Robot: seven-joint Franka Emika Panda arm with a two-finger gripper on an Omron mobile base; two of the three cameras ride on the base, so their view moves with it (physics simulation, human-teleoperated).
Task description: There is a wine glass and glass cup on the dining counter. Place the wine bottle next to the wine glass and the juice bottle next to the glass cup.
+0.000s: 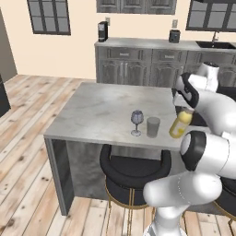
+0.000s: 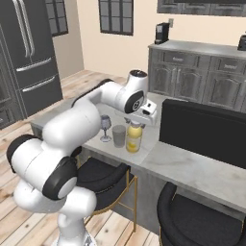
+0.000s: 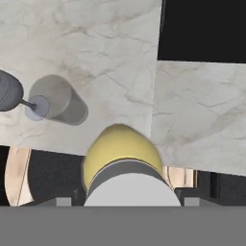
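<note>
Nearest the base, a black stool [image 1: 133,168] stood under the near edge of the counter [image 1: 106,110]. On the counter, close to that near edge, three items formed a row: the wine glass [image 1: 137,122] at the left, the cup [image 1: 153,127] just beside it, and the juice bottle [image 1: 180,123] to the right of the cup. The wine glass and the cup stood upright; the juice bottle was tilted, its neck leaning toward the arm. In the right base view the bottle [image 2: 134,137] sat just beside the cup [image 2: 119,136], its base at or just above the marble; contact could not be told. The gripper [image 2: 137,121] was clenched on the bottle's neck from above, grasping it. In the hand view the bottle's yellow shoulder [image 3: 122,151] lay directly below the hand, with the cup [image 3: 60,103] and wine glass [image 3: 12,93] off to one side. Farther back, a raised black divider [image 2: 202,129] crossed the counter. Beyond it, grey cabinets [image 1: 133,64] lined the far wall.
</note>
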